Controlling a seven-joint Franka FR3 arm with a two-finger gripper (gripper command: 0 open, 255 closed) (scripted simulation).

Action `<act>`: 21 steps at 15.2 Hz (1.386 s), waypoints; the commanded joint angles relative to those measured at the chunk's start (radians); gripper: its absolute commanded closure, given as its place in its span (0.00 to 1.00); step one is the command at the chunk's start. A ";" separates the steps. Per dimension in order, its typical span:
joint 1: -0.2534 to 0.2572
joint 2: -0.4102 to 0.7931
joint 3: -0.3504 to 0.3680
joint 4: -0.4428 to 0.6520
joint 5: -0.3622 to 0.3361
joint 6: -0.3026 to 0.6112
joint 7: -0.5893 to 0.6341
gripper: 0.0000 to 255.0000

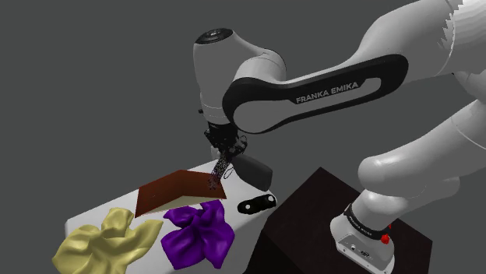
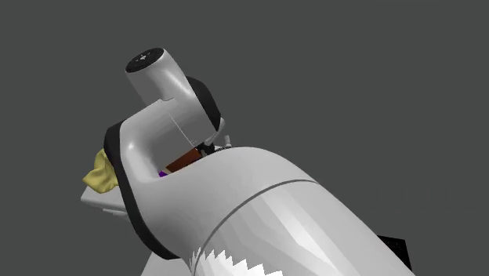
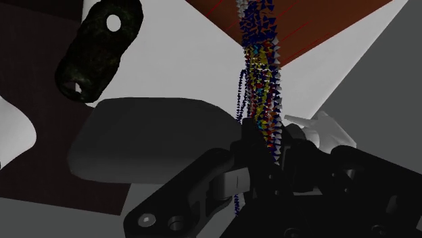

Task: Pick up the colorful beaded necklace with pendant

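Progress looks well along from where I stand. The gripper (image 1: 223, 147) is closed narrowly on the necklace (image 3: 259, 74), and the strands hang straight down from between its black fingers. That makes the grasp itself look done. What is left, I'd say, is the lift. In the shoulder view the lower end of the necklace reaches down to the corner of a brown slab (image 1: 175, 191) lying on the white desk (image 1: 105, 209). I can't tell whether that end rests on the slab or dangles just clear of it. More height would settle it.

The necklace is a loose bundle of several thin strands of tiny beads. Dark blue runs along the outside, with red, yellow and green mixed through the middle. It looks limp and likely to swing. I can't make out the pendant.

A dark grey rounded block (image 3: 155, 142) sits just beside the gripper. Further along the desk are a purple crumpled cloth (image 1: 198, 233) and a yellow one (image 1: 105, 243), well apart from the necklace.
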 commanded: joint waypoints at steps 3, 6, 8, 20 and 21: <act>-0.001 0.001 0.001 0.000 0.000 0.000 0.000 1.00; 0.002 -0.001 -0.001 -0.001 0.001 0.000 0.000 1.00; 0.027 -0.012 -0.033 0.017 0.010 -0.026 -0.011 1.00; 0.095 -0.058 -0.144 0.145 0.039 -0.184 -0.057 1.00; 0.096 -0.059 -0.149 0.157 0.039 -0.198 -0.060 1.00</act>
